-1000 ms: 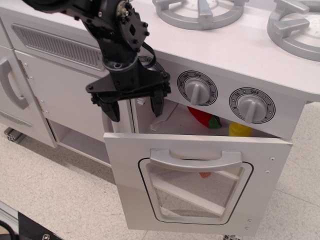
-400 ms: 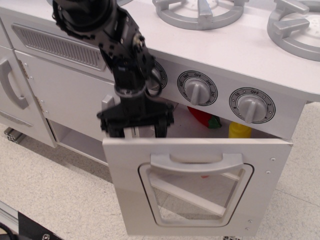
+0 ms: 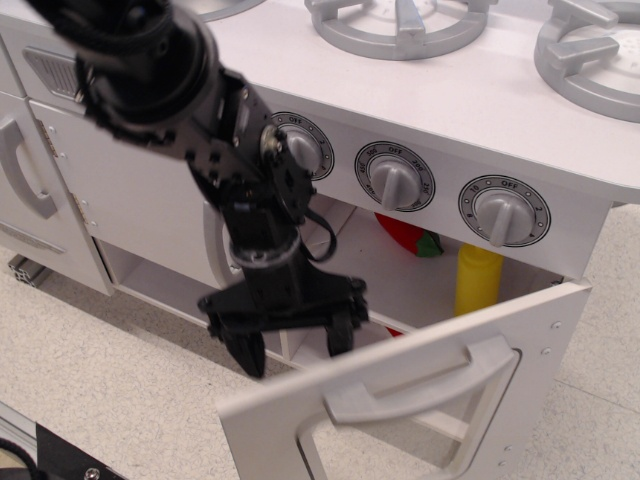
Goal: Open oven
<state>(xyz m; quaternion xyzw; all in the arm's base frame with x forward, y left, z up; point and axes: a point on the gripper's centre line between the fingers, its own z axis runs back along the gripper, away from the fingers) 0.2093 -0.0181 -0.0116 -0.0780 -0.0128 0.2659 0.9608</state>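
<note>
A lab or test space. A white toy kitchen (image 3: 480, 110) with grey burners (image 3: 400, 22) stands on speckled flooring (image 3: 120, 400).

Just one camera here, up high and pretty close in.

It looks down at an angle over the stovetop surface (image 3: 470, 90) at the oven (image 3: 400, 400) front, floor (image 3: 120, 400) filling the lower left, door bottom cut off by the frame edge.
</note>
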